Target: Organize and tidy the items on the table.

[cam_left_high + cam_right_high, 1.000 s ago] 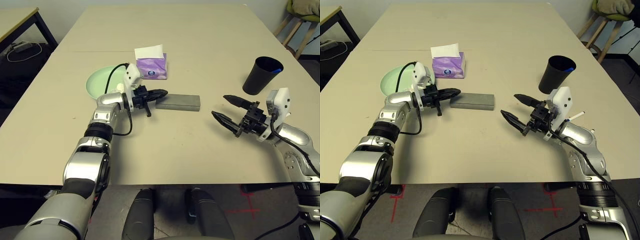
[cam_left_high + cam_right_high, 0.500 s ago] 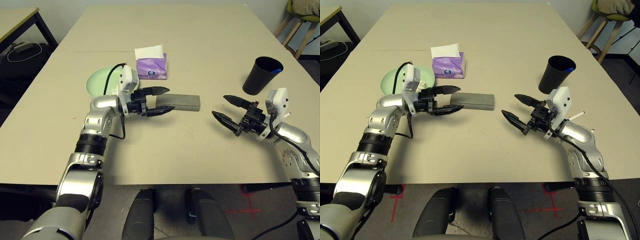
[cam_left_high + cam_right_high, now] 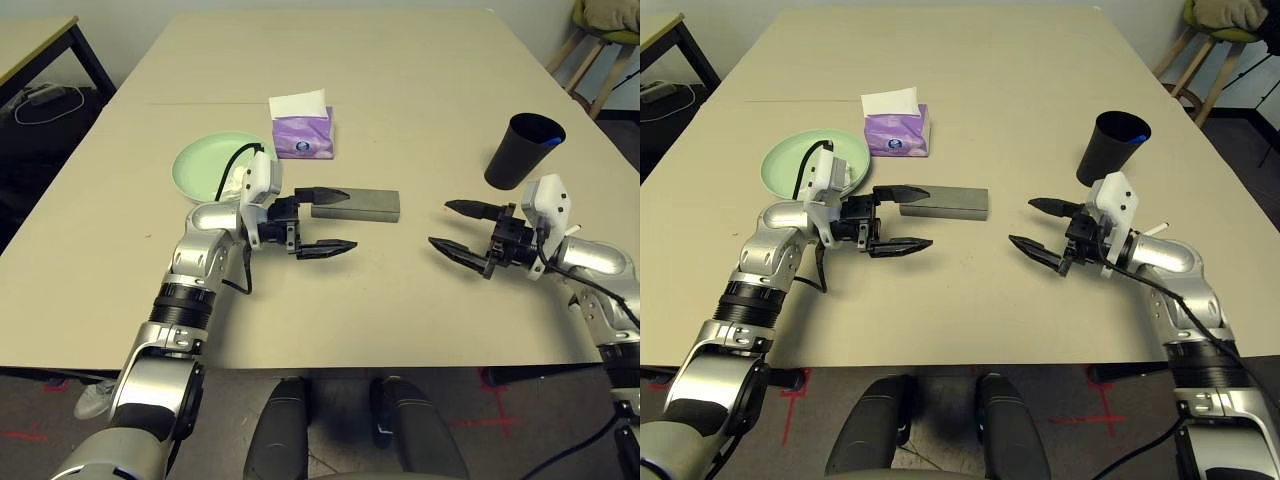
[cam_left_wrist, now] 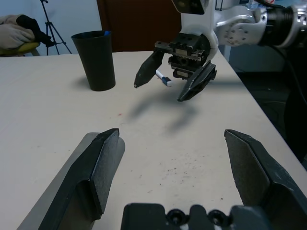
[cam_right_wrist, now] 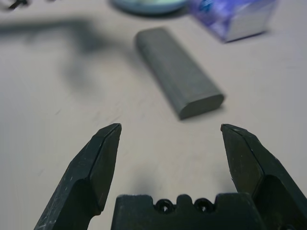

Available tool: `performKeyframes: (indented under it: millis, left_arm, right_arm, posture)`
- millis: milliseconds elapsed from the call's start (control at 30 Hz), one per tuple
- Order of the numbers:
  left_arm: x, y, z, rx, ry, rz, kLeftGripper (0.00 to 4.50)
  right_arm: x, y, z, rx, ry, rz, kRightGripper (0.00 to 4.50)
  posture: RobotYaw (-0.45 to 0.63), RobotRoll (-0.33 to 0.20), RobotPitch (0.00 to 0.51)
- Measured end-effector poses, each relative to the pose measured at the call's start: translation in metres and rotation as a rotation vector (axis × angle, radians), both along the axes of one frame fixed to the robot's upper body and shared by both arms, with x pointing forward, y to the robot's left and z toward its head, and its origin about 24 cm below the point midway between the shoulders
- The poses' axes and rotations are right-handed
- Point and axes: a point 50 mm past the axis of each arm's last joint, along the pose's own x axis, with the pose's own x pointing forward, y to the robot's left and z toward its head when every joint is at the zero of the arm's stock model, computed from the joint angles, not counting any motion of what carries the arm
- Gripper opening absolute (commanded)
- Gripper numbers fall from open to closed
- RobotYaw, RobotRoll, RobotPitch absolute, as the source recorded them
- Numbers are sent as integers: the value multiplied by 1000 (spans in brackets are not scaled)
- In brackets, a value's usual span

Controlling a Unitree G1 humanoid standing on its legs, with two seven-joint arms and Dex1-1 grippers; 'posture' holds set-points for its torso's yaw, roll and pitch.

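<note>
Fingers spread wide and empty, the left gripper [image 3: 325,222] and right gripper [image 3: 453,228] face each other above the beige table [image 3: 360,310], a grey oblong glasses case [image 3: 945,204] lying between and slightly beyond them. Farther out sit a mint green plate [image 3: 790,160] and purple tissue box [image 3: 897,135] at left, and a black cup [image 3: 1110,150] at right.

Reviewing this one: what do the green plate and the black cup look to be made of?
Green plate: smooth, soft sheen and even colour, perhaps plastic or glazed ceramic.

Black cup: matte, uniformly dark, with a thin rim, so probably plastic.
</note>
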Motion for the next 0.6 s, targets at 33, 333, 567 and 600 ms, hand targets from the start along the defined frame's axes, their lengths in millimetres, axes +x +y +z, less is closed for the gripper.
performKeyframes:
  millis: [33,333,567,600]
  left_arm:
    - [-1,0,1,-1,-2,-3,4450]
    - [-7,-10,7,-26,11,-24,4450]
    - [-15,-12,-3,-18,41,-48,4450]
    - [-15,-12,-5,-12,45,-51,4450]
  right_arm:
    - [-1,-5,2,-29,20,16,4500]
    - [-9,-38,28,-404,166,225,4500]
    - [-10,-56,43,-763,132,312,4500]
    - [-8,-57,44,-802,125,320,4500]
  posture:
    - [125,0,134]
    - [111,0,141]
    - [93,0,147]
    - [91,0,148]
